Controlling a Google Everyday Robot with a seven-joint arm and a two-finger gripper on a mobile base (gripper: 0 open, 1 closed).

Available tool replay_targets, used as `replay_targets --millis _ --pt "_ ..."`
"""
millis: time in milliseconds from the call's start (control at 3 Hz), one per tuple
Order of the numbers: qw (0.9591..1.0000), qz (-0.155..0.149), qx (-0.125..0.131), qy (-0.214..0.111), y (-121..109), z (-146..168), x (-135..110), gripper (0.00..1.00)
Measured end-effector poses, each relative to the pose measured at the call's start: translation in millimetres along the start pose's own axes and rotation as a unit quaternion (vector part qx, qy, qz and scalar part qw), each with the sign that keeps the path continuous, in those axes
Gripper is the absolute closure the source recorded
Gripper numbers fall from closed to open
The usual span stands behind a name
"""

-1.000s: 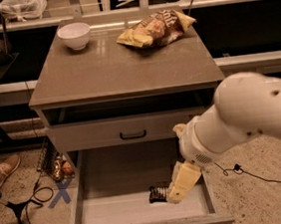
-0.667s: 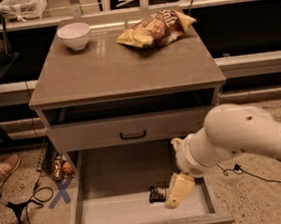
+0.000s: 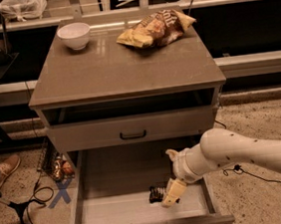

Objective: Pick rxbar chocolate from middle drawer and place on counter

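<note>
The middle drawer [image 3: 121, 213] is pulled out below the cabinet, with a pale flat floor. The rxbar chocolate [image 3: 155, 193], a small dark bar, lies on the drawer floor right of centre. My gripper [image 3: 170, 195] reaches into the drawer from the right on a white arm; its pale fingers hang over the bar's right end and hide part of it. The counter [image 3: 121, 68] is the grey-brown top of the cabinet.
A white bowl [image 3: 74, 35] stands at the counter's back left. A crinkled yellow-brown chip bag [image 3: 155, 28] lies at the back right. The upper drawer front [image 3: 132, 130] with a black handle is closed. Cables and a shoe lie on the floor at left.
My arm has lowered. The gripper has dropped closer onto the bar's right end. The bar has not moved.
</note>
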State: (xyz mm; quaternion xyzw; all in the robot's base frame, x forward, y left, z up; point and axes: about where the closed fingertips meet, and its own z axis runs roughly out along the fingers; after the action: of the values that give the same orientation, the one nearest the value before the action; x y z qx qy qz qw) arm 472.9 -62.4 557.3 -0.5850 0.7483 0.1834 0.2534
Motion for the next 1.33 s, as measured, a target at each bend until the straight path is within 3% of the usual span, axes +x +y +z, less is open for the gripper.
replay_targets --millis 333,667,1000,1333 --pt "0.9987 0.012 -0.038 -0.033 -5 71 22 0.00" --pt "0.9987 0.012 -0.038 -0.033 -5 71 22 0.00" --pt "0.9993 -0.009 -0.028 -0.025 -18 88 34 0.00" --pt "0.9994 -0.027 -0.022 -0.005 -35 115 63 0.00"
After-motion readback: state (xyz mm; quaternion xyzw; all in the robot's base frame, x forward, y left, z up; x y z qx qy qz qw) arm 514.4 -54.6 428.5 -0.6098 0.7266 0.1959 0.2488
